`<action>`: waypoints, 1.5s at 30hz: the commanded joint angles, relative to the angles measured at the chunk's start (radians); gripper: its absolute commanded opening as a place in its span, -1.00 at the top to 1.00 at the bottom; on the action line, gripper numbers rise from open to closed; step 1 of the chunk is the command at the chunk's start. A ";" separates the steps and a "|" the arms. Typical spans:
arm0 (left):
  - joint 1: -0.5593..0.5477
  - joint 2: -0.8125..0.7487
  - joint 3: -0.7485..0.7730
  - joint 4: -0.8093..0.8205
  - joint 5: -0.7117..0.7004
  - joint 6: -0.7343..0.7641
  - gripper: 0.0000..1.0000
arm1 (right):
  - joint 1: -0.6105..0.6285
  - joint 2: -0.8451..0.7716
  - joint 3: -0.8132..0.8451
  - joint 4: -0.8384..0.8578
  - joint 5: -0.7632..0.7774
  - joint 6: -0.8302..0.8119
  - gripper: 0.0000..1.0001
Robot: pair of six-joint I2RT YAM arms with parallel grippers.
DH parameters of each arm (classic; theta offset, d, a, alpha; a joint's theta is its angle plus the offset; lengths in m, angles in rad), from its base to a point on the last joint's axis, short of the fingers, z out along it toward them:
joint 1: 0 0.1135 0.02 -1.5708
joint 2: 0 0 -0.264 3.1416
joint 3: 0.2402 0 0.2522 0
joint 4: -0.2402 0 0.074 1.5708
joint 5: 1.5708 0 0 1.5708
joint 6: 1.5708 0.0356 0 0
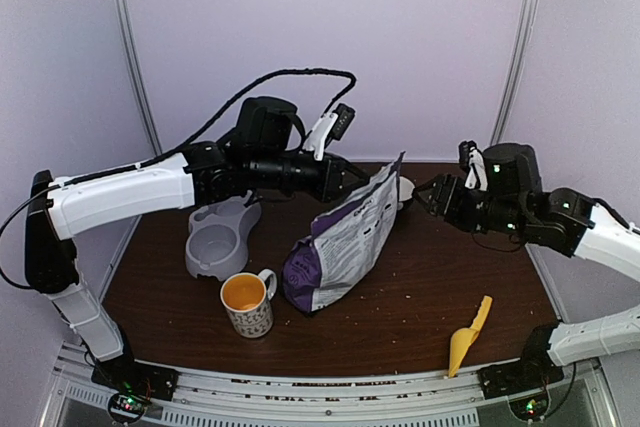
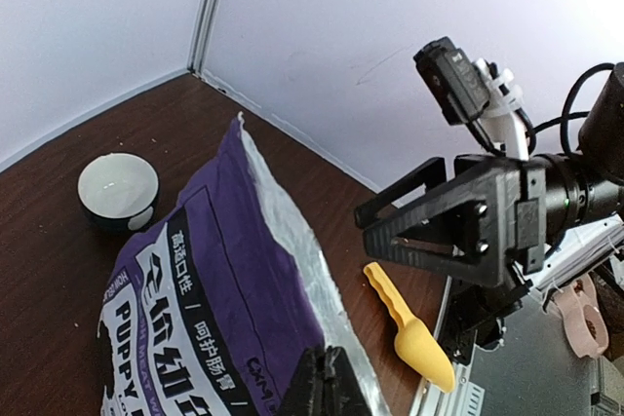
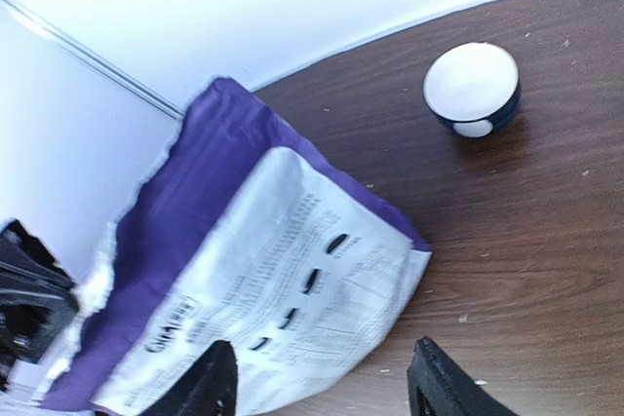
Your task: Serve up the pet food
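1 bag [image 1: 345, 242] stands tilted; left gripper [image 1: 353, 176] clenched on top edge; right gripper [image 1: 421, 195] spread wide, just beside it; mug [image 1: 247, 302] beside bag base, scoop [image 1: 468, 335] well apart

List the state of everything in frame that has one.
pet food bag: upright, leaning, top torn open
left fingers: shut on the bag's top edge
right fingers: open, apart from the bag
mug: upright, looks empty
grey feeder: no kibble visible
small bowl: upright, empty
yellow scoop: lying flat, unheld
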 commanded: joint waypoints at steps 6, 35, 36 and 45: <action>-0.026 -0.029 -0.002 0.110 0.082 -0.035 1.00 | 0.010 -0.041 -0.045 0.297 -0.214 0.214 0.02; -0.059 -0.024 -0.006 0.093 0.110 0.003 1.00 | 0.043 0.096 0.029 0.294 -0.215 0.199 0.48; -0.059 -0.025 -0.007 0.094 0.109 0.004 1.00 | 0.043 0.099 0.031 0.293 -0.217 0.200 0.49; -0.062 -0.024 -0.001 0.088 0.066 0.010 1.00 | 0.044 0.115 0.026 0.241 -0.219 0.180 1.00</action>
